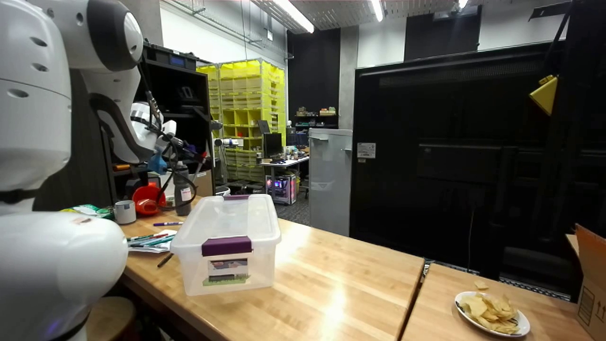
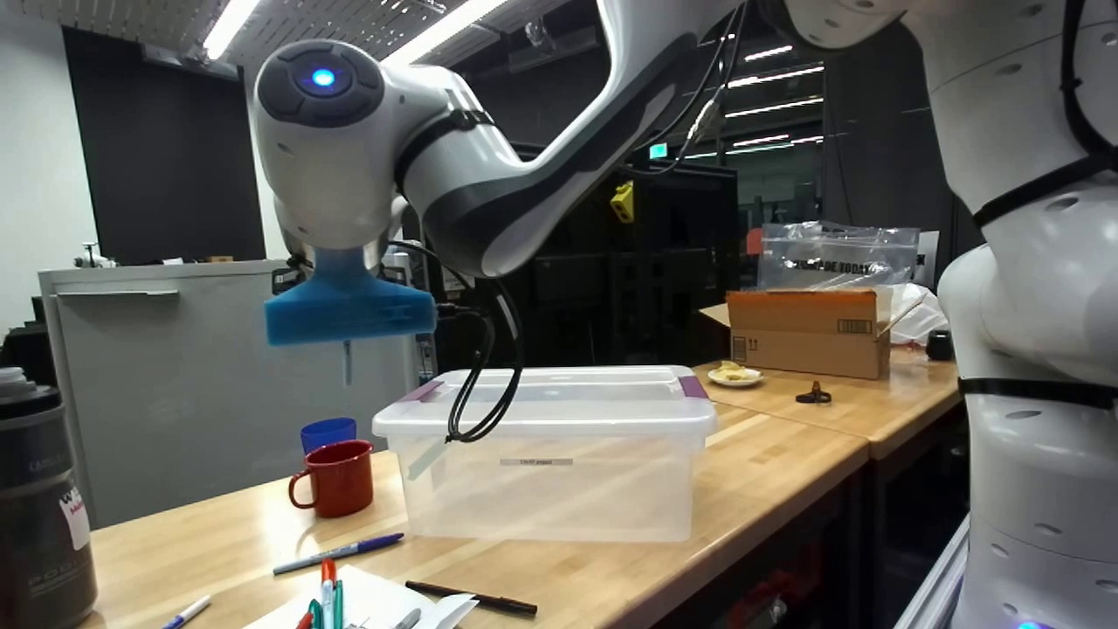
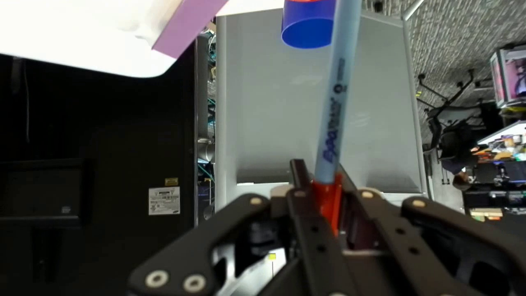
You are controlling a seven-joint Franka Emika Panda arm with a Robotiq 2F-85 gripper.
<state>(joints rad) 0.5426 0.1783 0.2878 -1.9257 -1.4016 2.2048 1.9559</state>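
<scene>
In the wrist view my gripper (image 3: 321,172) is shut on the red-capped end of a marker (image 3: 336,88). The marker's pale body with dark lettering points away from the fingers. In an exterior view the marker (image 2: 348,362) hangs below the blue wrist piece (image 2: 349,307), which hides most of the gripper. It is in the air above a blue cup (image 2: 328,433) and a red mug (image 2: 341,489) on the table. The blue cup also shows in the wrist view (image 3: 308,31). A clear lidded box (image 2: 550,489) with purple latches stands beside the mug, also in an exterior view (image 1: 227,265).
Paper (image 2: 371,598) with several markers lies near the table edge. A blue marker (image 2: 341,553) and a black pen (image 2: 472,599) lie nearby. A dark bottle (image 2: 39,507) stands at the left. A plate of chips (image 1: 492,312) and a cardboard box (image 2: 803,336) are farther along.
</scene>
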